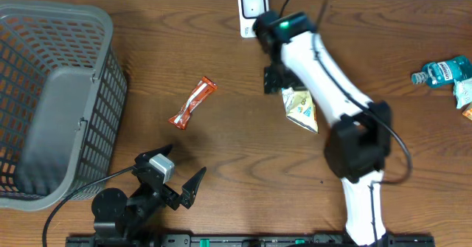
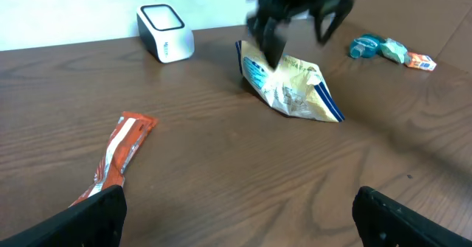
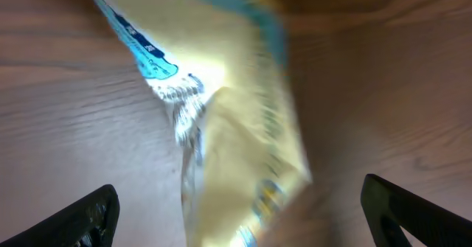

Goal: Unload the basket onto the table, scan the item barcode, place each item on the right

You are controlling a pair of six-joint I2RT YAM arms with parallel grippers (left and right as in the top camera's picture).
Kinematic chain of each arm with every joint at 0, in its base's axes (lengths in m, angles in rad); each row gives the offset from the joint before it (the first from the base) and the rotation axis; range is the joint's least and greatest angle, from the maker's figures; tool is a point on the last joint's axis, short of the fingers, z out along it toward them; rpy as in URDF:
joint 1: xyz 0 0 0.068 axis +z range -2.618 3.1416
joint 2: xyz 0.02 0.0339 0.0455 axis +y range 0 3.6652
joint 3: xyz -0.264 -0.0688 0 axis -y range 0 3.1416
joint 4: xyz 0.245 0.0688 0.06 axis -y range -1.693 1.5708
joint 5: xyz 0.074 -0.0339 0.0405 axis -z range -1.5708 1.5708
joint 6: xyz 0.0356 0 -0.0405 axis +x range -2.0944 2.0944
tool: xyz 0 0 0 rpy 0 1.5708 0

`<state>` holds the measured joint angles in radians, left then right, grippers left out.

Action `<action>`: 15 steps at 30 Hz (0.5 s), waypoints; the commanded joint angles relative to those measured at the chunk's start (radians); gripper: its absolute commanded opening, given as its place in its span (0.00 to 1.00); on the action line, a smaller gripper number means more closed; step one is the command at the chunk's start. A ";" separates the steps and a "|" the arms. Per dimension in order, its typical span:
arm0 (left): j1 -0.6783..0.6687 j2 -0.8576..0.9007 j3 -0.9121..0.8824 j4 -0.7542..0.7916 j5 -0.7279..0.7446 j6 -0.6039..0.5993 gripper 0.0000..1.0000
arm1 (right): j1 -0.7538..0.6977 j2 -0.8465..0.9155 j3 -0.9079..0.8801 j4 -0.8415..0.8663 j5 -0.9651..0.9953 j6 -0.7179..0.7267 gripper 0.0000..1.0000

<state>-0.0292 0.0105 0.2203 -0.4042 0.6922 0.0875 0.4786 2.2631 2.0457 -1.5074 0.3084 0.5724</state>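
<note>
Showing right gripper (image 2: 299, 35) hanging spread wide just above yellow snack pouch (image 2: 295, 88), lying loose on table (image 1: 243, 166) near scanner (image 1: 252, 5), probably awaiting a grasp for facing its barcode there. Also showing left gripper (image 1: 177, 167) resting spread wide, well apart, near orange wrapper (image 1: 193, 103).

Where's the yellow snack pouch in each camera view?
Overhead: yellow snack pouch lies right of centre.
Left wrist: upper middle.
Right wrist: fills the centre, blurred.
Landmark: white scanner, beyond the pouch in overhead and left wrist; not in right wrist.
</note>
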 commanded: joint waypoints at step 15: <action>-0.003 -0.005 -0.001 0.000 0.000 0.017 0.98 | 0.052 0.367 -0.018 -0.074 0.281 -0.023 0.11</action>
<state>-0.0292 0.0105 0.2203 -0.4046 0.6926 0.0875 0.5526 2.5557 2.0407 -1.5890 0.6170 0.5701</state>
